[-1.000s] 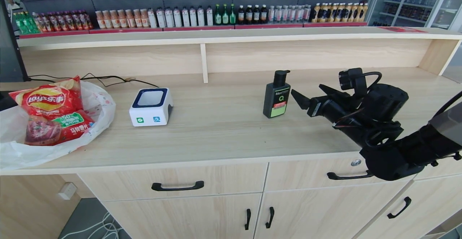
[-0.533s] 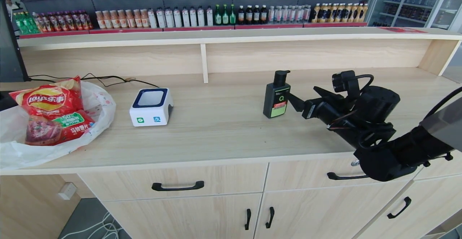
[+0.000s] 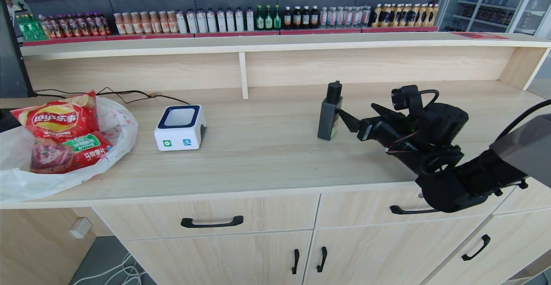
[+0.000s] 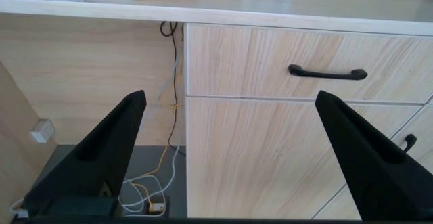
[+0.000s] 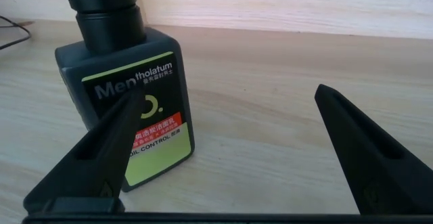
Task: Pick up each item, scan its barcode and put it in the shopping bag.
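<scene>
While the right tool sits at three o'clock of the bottle, we see its fingers spread wide, which we judge is meant to let the bottle's broad body pass between them. The bottle stands upright on the desk, at about one o'clock from us. Its narrow side is turned toward the head and its label toward the right wrist.

In the right wrist view the bottle is off centre in the right tool. One finger crosses in front of the label and the other is well apart over bare desk. We cannot tell whether the near finger is pressing the bottle or only beside it. Closing from here would, we think, shove or twist the bottle rather than clamp it squarely, so the next move calls for centring first.

The scanner lies at nine o'clock of the bottle, with its window facing up. The shopping bag lies at nine o'clock of the scanner, slumped open with a chips packet inside. That order suits a single sweep, with the bottle passing over the window on its way to the bag.

The left tool is also spread wide and holds nothing. It hangs low before a drawer handle, and we take it to be parked clear of the desk.
</scene>
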Tool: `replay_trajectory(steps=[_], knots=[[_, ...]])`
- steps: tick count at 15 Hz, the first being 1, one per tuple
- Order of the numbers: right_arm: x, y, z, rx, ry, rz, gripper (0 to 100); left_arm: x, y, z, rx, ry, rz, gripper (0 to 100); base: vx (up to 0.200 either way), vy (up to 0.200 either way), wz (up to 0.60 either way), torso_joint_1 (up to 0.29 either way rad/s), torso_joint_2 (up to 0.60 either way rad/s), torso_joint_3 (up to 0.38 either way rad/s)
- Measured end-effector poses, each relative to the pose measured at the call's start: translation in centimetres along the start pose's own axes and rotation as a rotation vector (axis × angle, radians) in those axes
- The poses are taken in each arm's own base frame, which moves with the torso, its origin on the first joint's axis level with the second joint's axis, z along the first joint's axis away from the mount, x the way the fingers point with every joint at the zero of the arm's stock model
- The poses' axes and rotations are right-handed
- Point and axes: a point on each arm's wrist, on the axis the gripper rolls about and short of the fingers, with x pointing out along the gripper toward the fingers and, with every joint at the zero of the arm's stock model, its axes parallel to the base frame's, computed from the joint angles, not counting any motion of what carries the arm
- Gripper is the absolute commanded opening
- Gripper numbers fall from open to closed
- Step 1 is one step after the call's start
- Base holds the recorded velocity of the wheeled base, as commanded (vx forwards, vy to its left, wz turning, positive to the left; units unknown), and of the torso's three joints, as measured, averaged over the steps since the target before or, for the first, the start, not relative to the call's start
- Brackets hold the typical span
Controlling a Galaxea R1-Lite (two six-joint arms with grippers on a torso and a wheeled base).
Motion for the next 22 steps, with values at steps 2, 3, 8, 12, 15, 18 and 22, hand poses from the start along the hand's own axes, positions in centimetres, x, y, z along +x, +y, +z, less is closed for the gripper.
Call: replay_trajectory(steps=[2, 3, 8, 12, 15, 18, 22], knots=[[0.1, -0.2, -0.2, 0.000, 0.004, -0.003, 100, 0.0, 0.0, 0.0, 0.000, -0.002, 0.000, 100, 0.000, 0.000, 0.00, 0.000, 0.00, 0.000], [0.1, -0.2, -0.2, 0.000, 0.003, -0.002, 100, 0.0, 0.0, 0.0, 0.000, -0.001, 0.000, 100, 0.000, 0.000, 0.00, 0.000, 0.00, 0.000], [0.7, -0.9, -0.3, -0.005, -0.009, 0.000, 100, 0.0, 0.0, 0.0, 0.000, -0.002, 0.000, 100, 0.000, 0.000, 0.00, 0.000, 0.00, 0.000], [1.1, -1.6, -0.8, -0.008, -0.009, 0.016, 100, 0.0, 0.0, 0.0, 0.001, -0.003, 0.000, 100, 0.000, 0.000, 0.00, 0.000, 0.00, 0.000], [1.5, -1.9, -1.1, -0.009, -0.013, 0.015, 100, 0.0, 0.0, 0.0, 0.000, -0.003, 0.000, 100, 0.000, 0.000, 0.00, 0.000, 0.00, 0.000], [2.0, -2.0, -0.9, -0.005, -0.035, 0.042, 100, 0.0, 0.0, 0.0, 0.001, -0.003, 0.000, 100, 0.000, 0.000, 0.00, 0.000, 0.00, 0.000], [2.4, -2.1, -0.9, 0.003, -0.042, 0.059, 100, 0.0, 0.0, 0.0, 0.001, -0.003, 0.000, 100, 0.000, 0.000, 0.00, 0.000, 0.00, 0.000]])
